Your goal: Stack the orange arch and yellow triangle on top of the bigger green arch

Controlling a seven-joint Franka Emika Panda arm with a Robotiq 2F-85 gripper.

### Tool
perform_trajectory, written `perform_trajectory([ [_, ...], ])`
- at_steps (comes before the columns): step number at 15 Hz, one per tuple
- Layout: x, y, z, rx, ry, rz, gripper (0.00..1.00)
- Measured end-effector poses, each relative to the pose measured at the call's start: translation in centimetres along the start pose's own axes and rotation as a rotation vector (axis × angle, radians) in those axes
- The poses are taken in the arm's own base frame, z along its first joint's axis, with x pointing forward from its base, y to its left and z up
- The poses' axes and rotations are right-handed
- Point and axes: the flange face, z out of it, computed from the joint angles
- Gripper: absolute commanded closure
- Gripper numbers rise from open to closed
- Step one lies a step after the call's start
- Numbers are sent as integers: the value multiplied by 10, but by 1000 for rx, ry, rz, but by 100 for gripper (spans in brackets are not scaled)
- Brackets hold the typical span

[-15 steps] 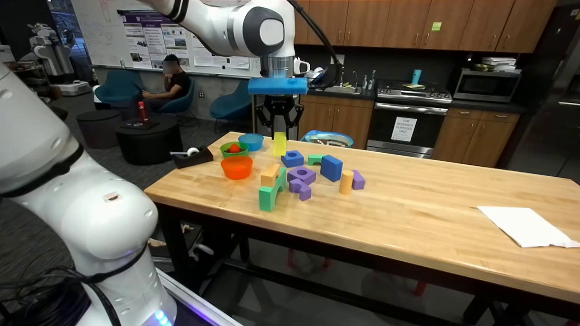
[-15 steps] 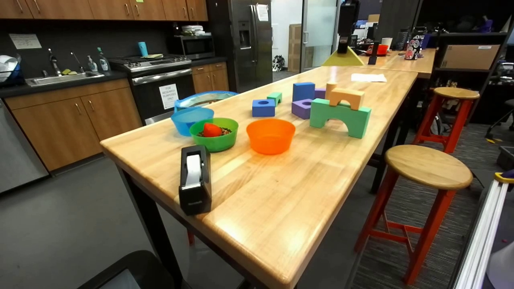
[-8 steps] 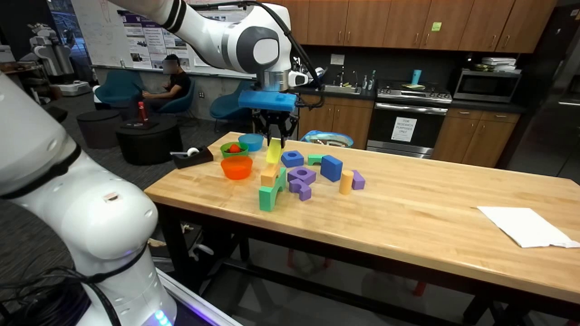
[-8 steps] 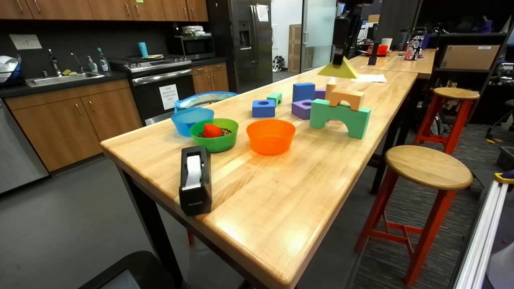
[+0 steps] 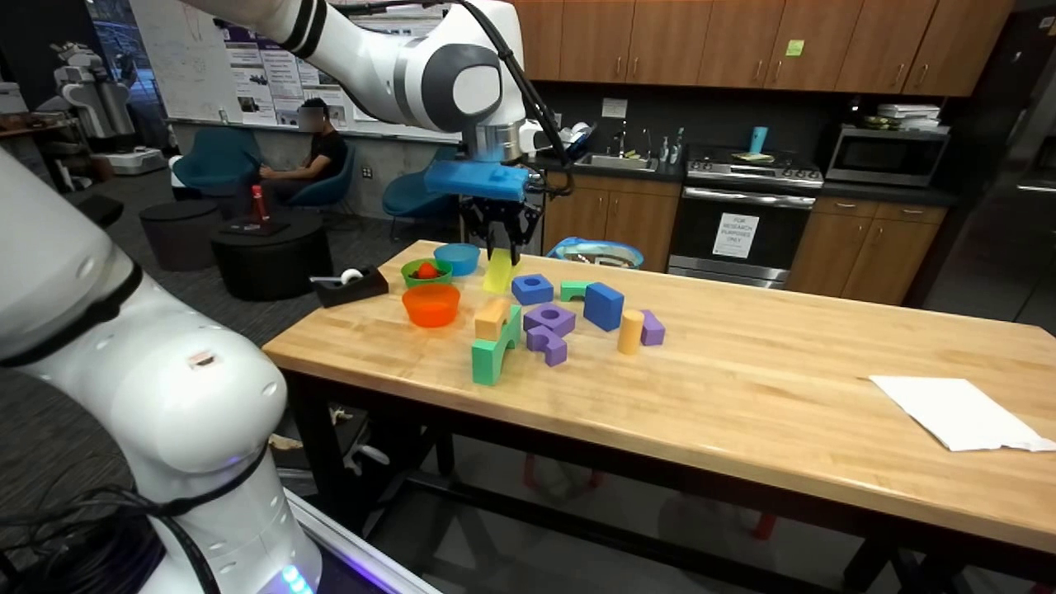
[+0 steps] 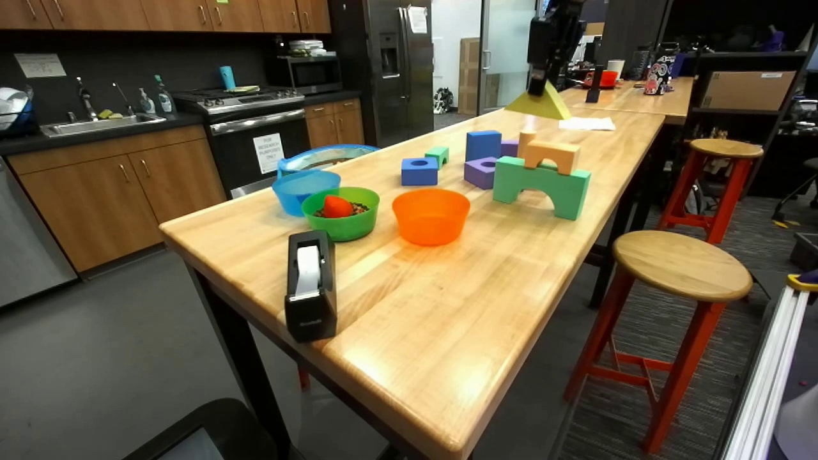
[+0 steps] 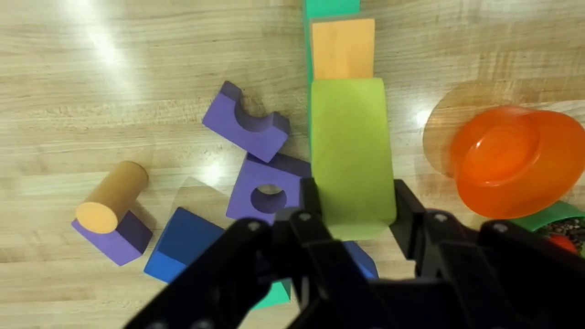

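Triangle (image 7: 352, 151) lower, more tilted than second ago — pincer (image 7: 354, 196) clamped across its width, higher than orange arch (image 6: 551, 150) on green arch (image 6: 542, 181). Likely only placing remains — alignment hard to judge.

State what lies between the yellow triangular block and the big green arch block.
The orange arch block, resting on the green arch, then open air, in both exterior views.

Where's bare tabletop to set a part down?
Largest: between the cylinder and the paper. Also: the corner of the table bordered by the tape dispenser, orange bowl and big green arch. Crowded: the blocks from that arch across to the cylinder; around the green bowl and blue bowl.
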Motion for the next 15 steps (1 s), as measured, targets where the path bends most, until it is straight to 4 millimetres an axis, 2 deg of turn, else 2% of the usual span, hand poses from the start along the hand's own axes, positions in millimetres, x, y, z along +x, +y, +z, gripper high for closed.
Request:
perform_trajectory([
  [15, -33, 1, 19, 19, -36, 41, 85],
])
